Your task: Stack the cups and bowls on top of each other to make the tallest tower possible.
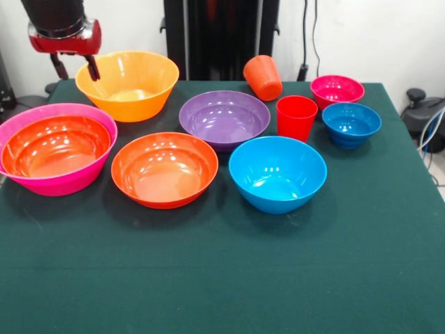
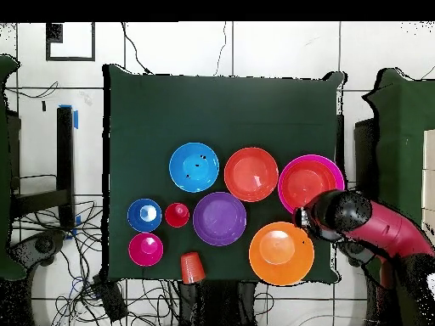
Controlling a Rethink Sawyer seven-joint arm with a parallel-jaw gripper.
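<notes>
Hovering with fingers parted and empty, the gripper (image 1: 74, 67) hangs beside the yellow-orange bowl (image 1: 128, 85); overhead shows more of the arm (image 2: 386, 231).

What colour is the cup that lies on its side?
Orange; the tipped cup shows best in the front view.

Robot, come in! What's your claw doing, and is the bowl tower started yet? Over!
Gripper open, empty, above the yellow-orange bowl rim. One red-orange bowl nested in the pink bowl; others apart. Nothing blocking.
</notes>
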